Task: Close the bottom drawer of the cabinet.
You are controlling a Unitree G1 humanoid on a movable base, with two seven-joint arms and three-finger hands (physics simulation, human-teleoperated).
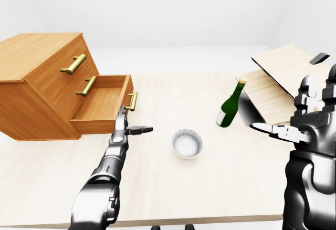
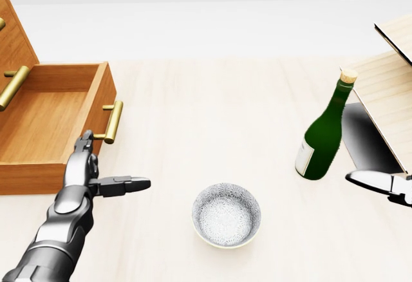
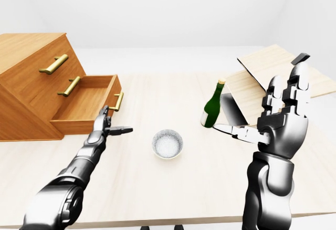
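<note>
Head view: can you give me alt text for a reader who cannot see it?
The cabinet's bottom drawer stands pulled open at the left, and the robot's left hand reaches up beside its brass handle, fingers spread. On the pale table a patterned bowl sits at lower centre and a corked green bottle stands at the right; only a fingertip of the right hand shows.

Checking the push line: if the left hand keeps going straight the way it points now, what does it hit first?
Most likely the bottom drawer front, by its brass handle. The left hand sits just below it in the head view, fingers open; contact is unclear.
</note>
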